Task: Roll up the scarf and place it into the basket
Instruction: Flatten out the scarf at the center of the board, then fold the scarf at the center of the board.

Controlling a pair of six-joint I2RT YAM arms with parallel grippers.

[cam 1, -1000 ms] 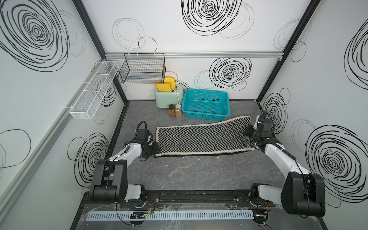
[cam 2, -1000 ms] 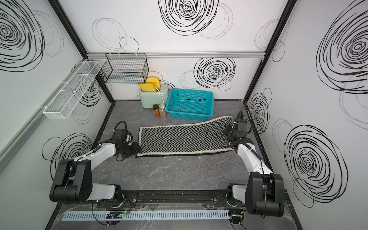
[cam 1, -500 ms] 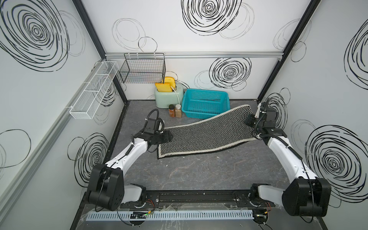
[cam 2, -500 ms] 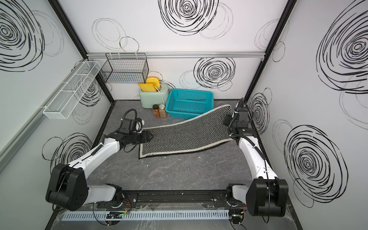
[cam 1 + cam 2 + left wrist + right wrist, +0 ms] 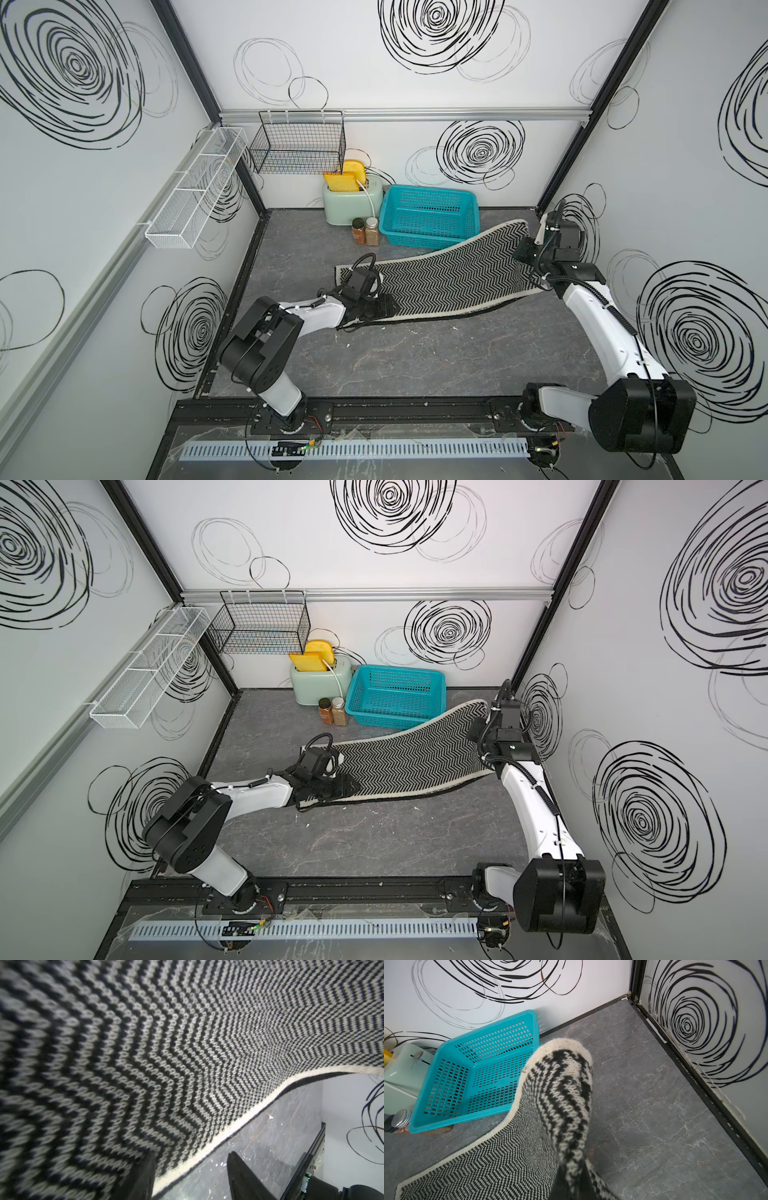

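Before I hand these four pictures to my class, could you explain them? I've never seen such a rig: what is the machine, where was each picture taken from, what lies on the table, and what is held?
The machine is two robot arms at a grey table, each ending in a two-fingered gripper. Both top views come from a twin camera overhead; the two close-ups come from cameras on the arms' wrists. On the table lie the scarf, zigzag side up, an empty turquoise basket, a toaster and two spice jars. The right gripper is shut on one end of the scarf, holding it raised. The left gripper is open over the opposite end.
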